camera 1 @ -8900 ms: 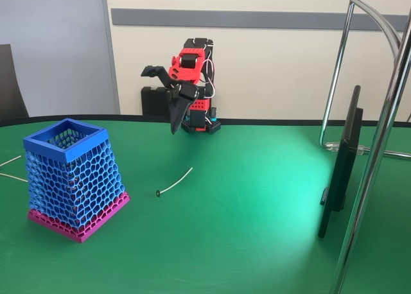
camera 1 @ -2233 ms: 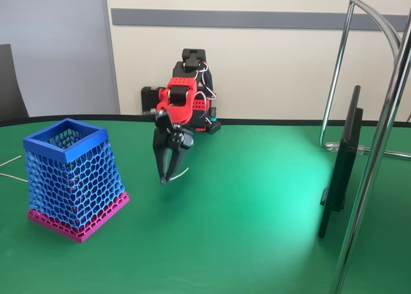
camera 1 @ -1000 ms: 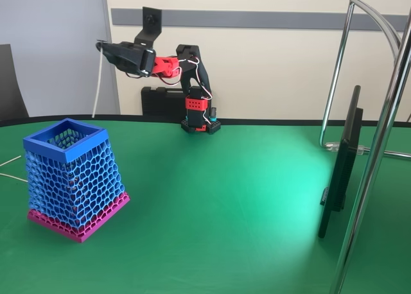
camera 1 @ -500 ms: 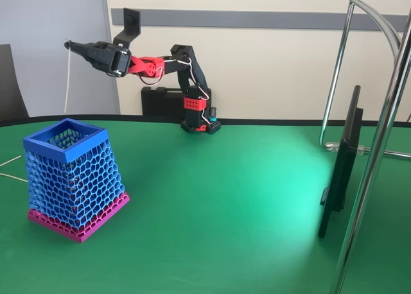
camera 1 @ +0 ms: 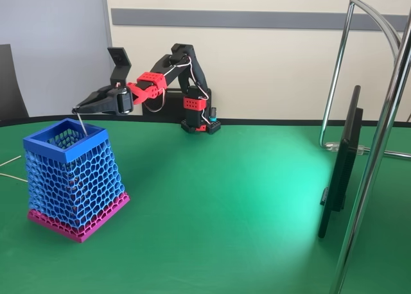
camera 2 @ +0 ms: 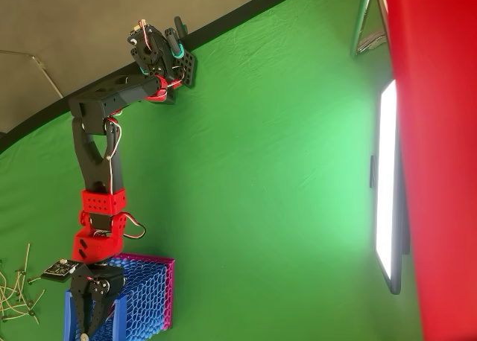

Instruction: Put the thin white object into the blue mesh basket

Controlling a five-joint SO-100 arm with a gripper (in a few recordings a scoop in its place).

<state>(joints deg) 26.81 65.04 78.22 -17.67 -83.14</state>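
One red and black arm (camera 1: 170, 72) reaches out from its base at the back of the green table (camera 1: 225, 198) toward the left side of the fixed view. Its gripper (camera 1: 79, 108) hangs just above the open top of the basket (camera 1: 70, 178). The jaws are just starting to open at the top end of the stick (camera 1: 81, 122). The stick is thin and white. It hangs down from the tip of the gripper, and its low end dips inside the blue rim of the basket, near the right corner. The rest of it is too thin to follow through the mesh.

The basket stands upright on the table. It has a square blue rim, blue mesh walls and a pink band at the bottom.

From overhead, the arm (camera 2: 97, 170) stretches down the picture, and the gripper (camera 2: 88, 324) sits over the basket (camera 2: 141, 300) at the bottom edge. The stick is too thin to make out there. Some pale sticks (camera 2: 19, 292) lie in a small heap on the table, just left of the basket in that view. A dark flat screen (camera 1: 340, 162) stands on the right side of the table, well apart from the basket, next to shiny metal poles (camera 1: 379, 146).
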